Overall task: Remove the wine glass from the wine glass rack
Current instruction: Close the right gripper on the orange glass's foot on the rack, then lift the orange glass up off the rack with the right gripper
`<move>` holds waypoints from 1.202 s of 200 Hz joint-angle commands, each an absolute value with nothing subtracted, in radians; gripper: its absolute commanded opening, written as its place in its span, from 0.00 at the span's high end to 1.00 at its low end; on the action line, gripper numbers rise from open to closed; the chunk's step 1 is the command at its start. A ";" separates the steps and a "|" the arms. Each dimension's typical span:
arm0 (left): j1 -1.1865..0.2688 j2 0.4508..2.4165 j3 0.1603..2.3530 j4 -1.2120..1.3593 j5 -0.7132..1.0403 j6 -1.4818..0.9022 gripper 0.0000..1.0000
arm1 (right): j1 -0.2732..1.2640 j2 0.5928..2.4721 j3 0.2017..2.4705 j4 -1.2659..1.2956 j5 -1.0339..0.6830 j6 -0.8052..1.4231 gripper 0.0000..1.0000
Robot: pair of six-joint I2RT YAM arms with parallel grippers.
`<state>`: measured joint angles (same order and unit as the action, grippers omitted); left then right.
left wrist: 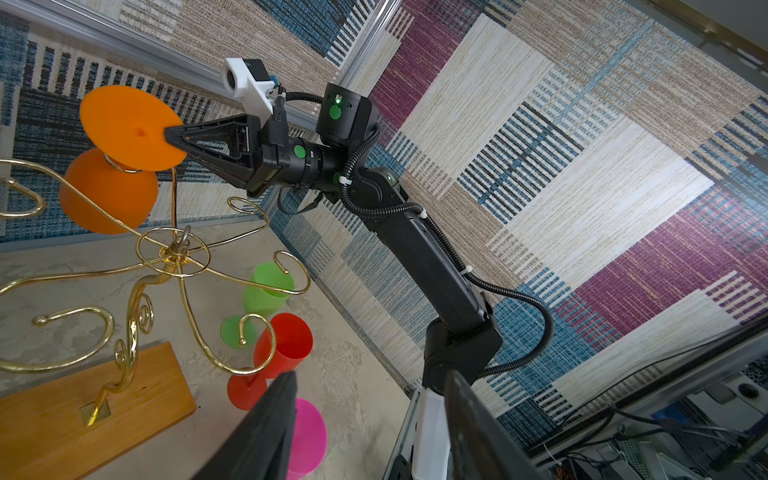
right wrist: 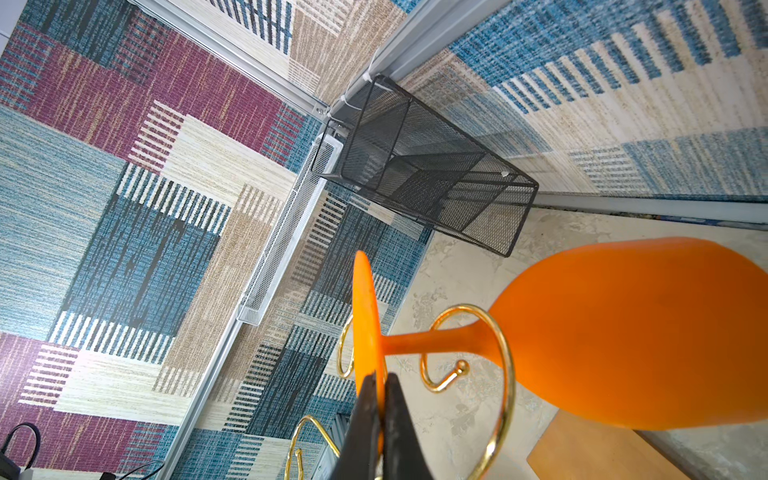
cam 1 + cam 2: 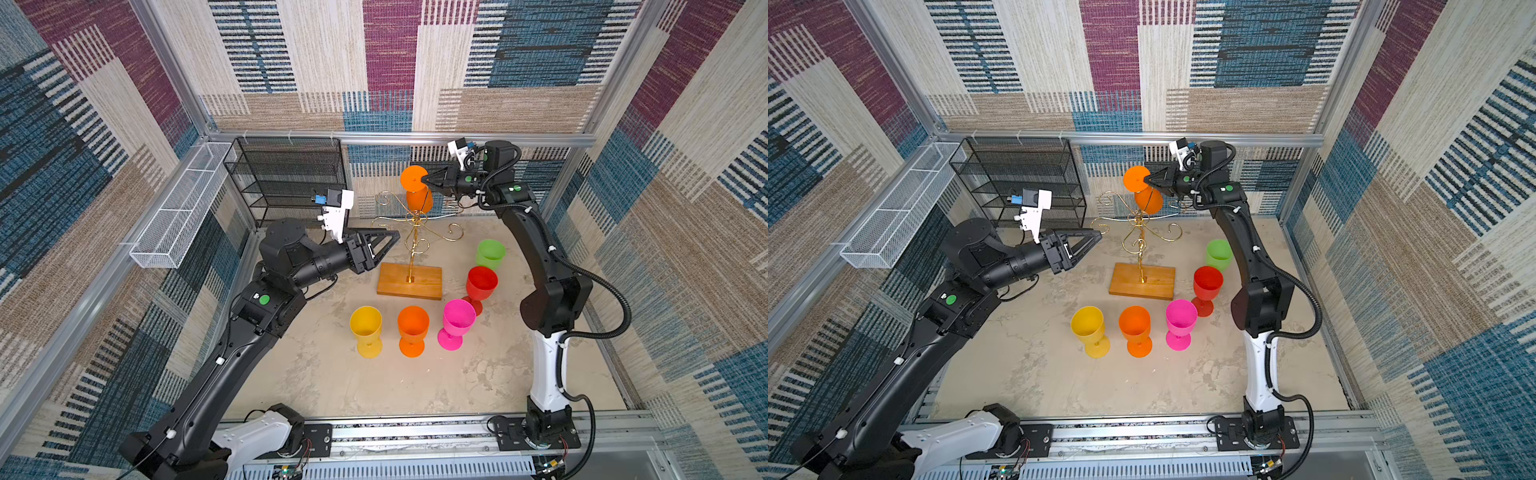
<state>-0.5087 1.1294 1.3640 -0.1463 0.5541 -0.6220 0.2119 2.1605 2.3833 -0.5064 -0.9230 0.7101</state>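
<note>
While on rack [image 3: 409,283], glass [image 3: 411,176] in tool [image 3: 424,180].

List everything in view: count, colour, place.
rack: 1, gold wire on wooden base, mid-table
hung glass: 1, orange, upside down on rack
yellow glass, orange glass, pink glass: 3, upright, in front of rack
red glass, green glass: 2, upright, right of rack
shelf: 1, black mesh, back left
basket: 1, white wire, left wall
table: 1, beige
left gripper: 1, black, fingers open, left of rack
right gripper: 1, black, fingers shut on hung glass's foot
</note>
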 commanded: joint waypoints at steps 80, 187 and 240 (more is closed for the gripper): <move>-0.503 1.121 1.348 -0.126 0.557 -0.612 0.40 | 0.195 2.115 2.320 -0.438 -0.927 0.718 1.00; -0.502 1.116 1.332 -0.109 0.558 -0.621 0.40 | 0.208 2.019 2.181 -0.391 -0.941 0.706 1.00; -0.499 1.115 1.328 -0.106 0.561 -0.624 0.41 | 0.246 2.026 2.189 -0.399 -0.950 0.696 1.00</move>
<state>-0.5022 1.1183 1.3308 -0.1444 0.5541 -0.6231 0.2363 2.0304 2.1834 -0.4389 -0.9283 0.7055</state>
